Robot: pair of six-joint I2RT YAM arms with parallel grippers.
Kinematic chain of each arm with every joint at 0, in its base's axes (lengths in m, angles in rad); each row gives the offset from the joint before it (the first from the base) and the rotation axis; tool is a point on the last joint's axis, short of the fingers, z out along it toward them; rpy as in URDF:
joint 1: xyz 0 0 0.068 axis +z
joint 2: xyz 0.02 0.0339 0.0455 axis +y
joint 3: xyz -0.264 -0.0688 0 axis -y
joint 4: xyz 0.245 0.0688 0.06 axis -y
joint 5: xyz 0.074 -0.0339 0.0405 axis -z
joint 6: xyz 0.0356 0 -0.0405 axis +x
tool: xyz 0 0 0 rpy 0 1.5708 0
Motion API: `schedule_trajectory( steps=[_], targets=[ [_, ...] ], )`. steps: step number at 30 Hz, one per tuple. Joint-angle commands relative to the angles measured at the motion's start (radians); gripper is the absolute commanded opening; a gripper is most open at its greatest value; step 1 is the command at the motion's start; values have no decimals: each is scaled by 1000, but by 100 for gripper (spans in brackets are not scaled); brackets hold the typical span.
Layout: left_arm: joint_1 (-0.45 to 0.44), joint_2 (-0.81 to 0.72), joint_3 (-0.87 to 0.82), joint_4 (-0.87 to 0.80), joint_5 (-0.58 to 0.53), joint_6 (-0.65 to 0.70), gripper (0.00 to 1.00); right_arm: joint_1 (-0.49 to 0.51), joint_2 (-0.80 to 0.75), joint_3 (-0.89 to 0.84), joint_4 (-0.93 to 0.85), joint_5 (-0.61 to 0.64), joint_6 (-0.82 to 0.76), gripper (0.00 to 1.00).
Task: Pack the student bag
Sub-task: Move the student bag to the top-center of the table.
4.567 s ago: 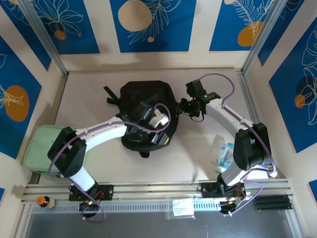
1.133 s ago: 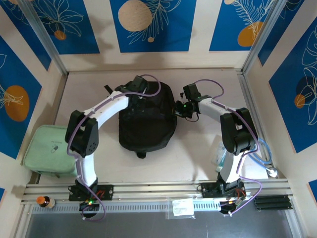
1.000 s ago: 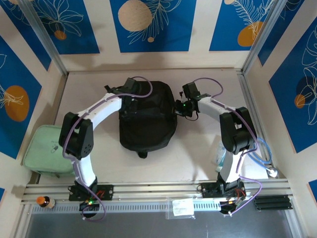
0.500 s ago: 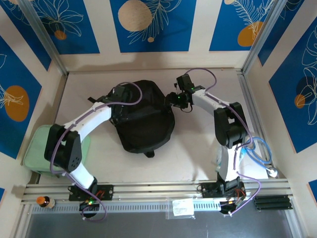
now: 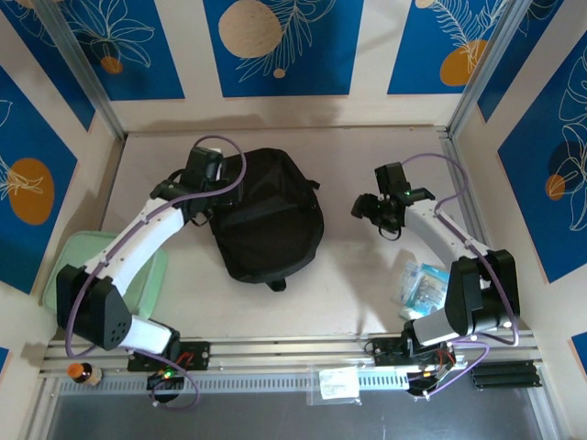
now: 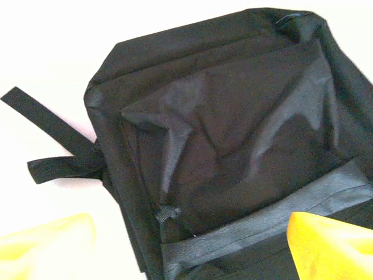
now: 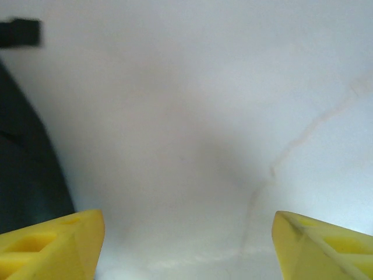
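The student bag (image 5: 268,218), a black soft backpack, lies flat in the middle of the table with its zips shut and a strap (image 6: 49,122) trailing off one side. My left gripper (image 5: 215,198) hovers at the bag's left edge. Its yellow fingers (image 6: 49,244) stand wide apart above the front pocket (image 6: 233,146) and hold nothing. My right gripper (image 5: 365,209) hangs to the right of the bag, apart from it. It is open over bare table (image 7: 192,146), and the bag's dark edge (image 7: 23,169) lies to its left.
A mint-green zip case (image 5: 84,266) lies at the left, partly under my left arm. A clear plastic packet (image 5: 420,284) sits near the right arm's base. A small bottle (image 5: 81,371) and another packet (image 5: 339,385) rest on the front rail. Walls close three sides.
Both grippers have opened and let go of the bag. The left one drew back to the bag's left edge, the right one swung away to the right. The bag shifted slightly.
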Motion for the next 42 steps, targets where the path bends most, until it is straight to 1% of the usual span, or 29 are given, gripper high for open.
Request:
schedule_trajectory(
  steps=[1, 7, 11, 14, 16, 18, 20, 22, 25, 27, 30, 33, 37, 40, 42],
  targets=[
    [29, -47, -42, 22, 108, -33, 88, -28, -47, -32, -47, -57, 17, 76],
    [78, -143, -215, 97, 211, -109, 97, -74, -76, -56, -79, -142, -13, 76],
    [95, -187, -323, 164, 282, -141, 99, -95, -103, -68, -69, -234, -37, 76],
    [104, -197, -386, 217, 330, -163, 99, -92, -91, -57, -47, -272, -29, 76],
    [109, -193, -419, 253, 349, -170, 99, -90, -73, -44, -38, -259, -28, 76],
    [112, -180, -445, 304, 373, -160, 99, -92, -47, -14, -56, -185, -20, 76],
    [115, -159, -442, 323, 372, -148, 99, -110, -11, 24, -85, -86, -17, 76],
    [116, -145, -430, 332, 372, -126, 99, -141, 23, 48, -95, -37, -20, 76],
    [119, -134, -416, 322, 339, -107, 100, -159, 61, 83, -84, -48, -27, 75],
    [122, -116, -416, 319, 324, -113, 100, -133, 86, 112, -68, -48, -38, 75],
    [122, -64, -414, 341, 336, -141, 100, -81, 136, 178, -53, -61, -47, 75],
    [122, 11, -381, 374, 398, -161, 99, -25, 186, 237, -34, -73, -67, 75],
    [114, 133, -310, 446, 542, -193, 97, 21, 229, 271, 23, -116, -79, 75],
    [90, 246, -223, 489, 655, -205, 94, 33, 250, 266, 98, -222, -74, 75],
    [69, 321, -148, 491, 698, -210, 91, 45, 271, 265, 148, -311, -81, 75]
  ],
)
